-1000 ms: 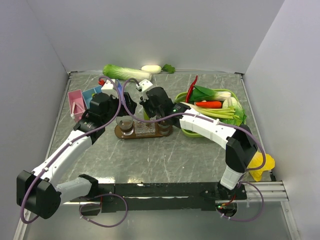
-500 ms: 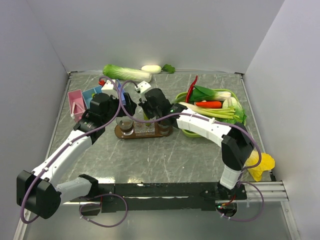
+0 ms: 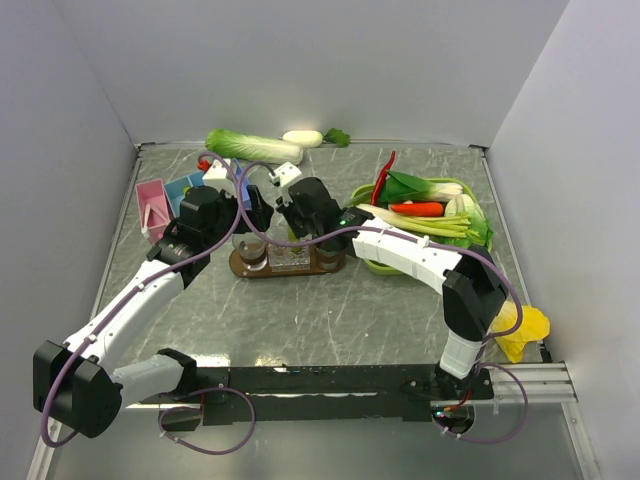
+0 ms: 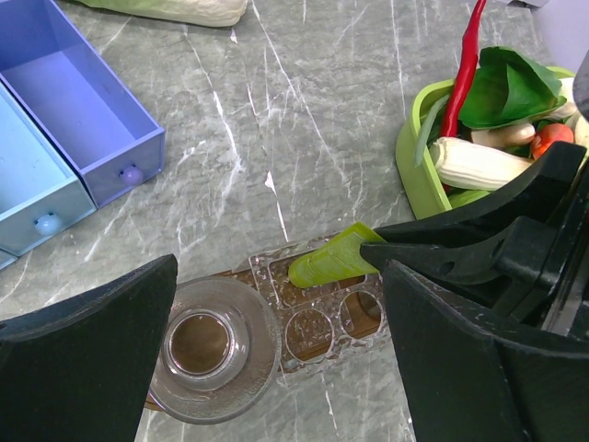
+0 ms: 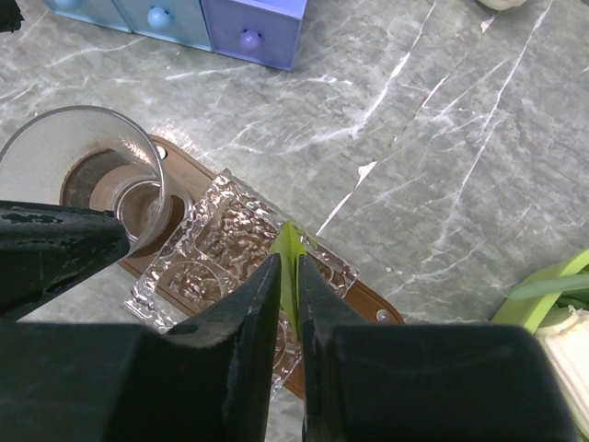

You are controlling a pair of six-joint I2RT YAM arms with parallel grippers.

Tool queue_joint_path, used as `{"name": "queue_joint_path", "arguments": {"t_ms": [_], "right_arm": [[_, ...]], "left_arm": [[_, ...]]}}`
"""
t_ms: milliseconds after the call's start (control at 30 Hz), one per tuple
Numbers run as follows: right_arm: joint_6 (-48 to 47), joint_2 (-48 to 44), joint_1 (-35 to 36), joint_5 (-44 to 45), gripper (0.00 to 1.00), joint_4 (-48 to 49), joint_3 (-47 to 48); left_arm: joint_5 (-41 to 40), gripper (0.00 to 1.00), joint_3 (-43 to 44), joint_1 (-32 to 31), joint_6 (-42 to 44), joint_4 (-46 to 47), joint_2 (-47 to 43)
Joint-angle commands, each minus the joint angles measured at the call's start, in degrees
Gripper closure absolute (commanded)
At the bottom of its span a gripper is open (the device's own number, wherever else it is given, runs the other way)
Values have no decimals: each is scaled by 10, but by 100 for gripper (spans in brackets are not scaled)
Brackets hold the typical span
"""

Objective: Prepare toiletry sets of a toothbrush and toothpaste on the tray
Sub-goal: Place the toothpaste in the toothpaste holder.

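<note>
1. Over the last second the right arm has lowered the right hand (image 5: 289, 265) slightly and come to a stop over the tray (image 3: 335, 262). It barely moved in the last half second.
2. That hand's fingers lie close on either side of the toothpaste (image 4: 329, 261), a light-green tube seen edge-on between them. I cannot tell whether they still bite or have begun to slacken.
3. The tube sticks out of the fingertips toward 9 o'clock and slopes down. Its free end is over, perhaps on, the clear ridged holder (image 5: 221, 239) in the middle of the tray.
4. The left hand (image 4: 276, 276) has stayed spread wide and empty above the tray, straddling the holder and the tumbler (image 4: 204, 345) at the tray's 9 o'clock end.
5. My reading is that carrying is finished and the tube is at the point of being set down. If so, the toothpaste half of one set is nearly placed.
6. I can make out no toothbrush on the tray, so that half looks undone.
7. The green basket (image 4: 409, 166) sits at 3 o'clock from the tray, and the blue box (image 4: 92, 138) at 10 o'clock.
</note>
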Motion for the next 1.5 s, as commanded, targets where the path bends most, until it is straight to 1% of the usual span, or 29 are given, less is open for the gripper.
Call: {"name": "queue_joint_path", "arguments": {"t_ms": [0, 133, 433, 533, 567, 633, 667, 700, 733, 900, 967, 1133, 1200, 1267, 1300, 1333, 1367, 1400, 1467], "right_arm": [[1, -2, 2, 7, 76, 17, 1], [2, -6, 3, 4, 71, 16, 2], [7, -21, 2, -4, 55, 17, 0], [7, -25, 2, -5, 46, 19, -2], [7, -27, 2, -8, 40, 21, -3], [7, -32, 0, -14, 35, 23, -5], [23, -34, -1, -23, 32, 24, -4], [25, -37, -2, -27, 31, 25, -4], [28, -42, -2, -30, 27, 27, -4], [46, -74, -11, -63, 24, 42, -16], [50, -90, -15, -77, 24, 51, -29], [60, -166, -37, -121, 22, 72, -66], [67, -200, -61, -139, 22, 74, -81], [85, -222, -94, -171, 23, 70, -90], [93, -245, -106, -178, 24, 68, -95], [104, -256, -114, -190, 25, 63, -99], [107, -268, -128, -193, 25, 60, -109], [104, -290, -131, -192, 26, 58, -113], [98, -309, -132, -186, 27, 41, -122]], "left_arm": [[8, 3, 24, 0, -7, 11, -2], [8, 3, 24, 0, -7, 11, -3], [9, 3, 24, 0, -7, 10, -7], [6, 3, 23, 0, -6, 12, -11], [6, 3, 21, 0, -6, 12, -13], [2, 3, 21, 0, -5, 12, -16], [-2, 3, 21, 0, -5, 11, -18], [-15, 3, 21, 0, -6, 9, -21], [-23, 3, 18, 0, -7, 18, -33], [-89, 3, -13, 1, 3, 43, -76], [-102, 3, -19, 6, 11, 47, -83], [-119, 3, -16, 49, 15, 47, -67], [-129, 3, -14, 71, 21, 45, -58], [-148, 1, -14, 88, 32, 45, -54], [-150, 2, -14, 106, 34, 46, -46], [-148, 10, -9, 115, 44, 46, -40], [-152, 15, -5, 121, 51, 42, -32], [-157, 27, 2, 130, 57, 39, -12], [-157, 38, 23, 147, 63, 26, 13]]}}
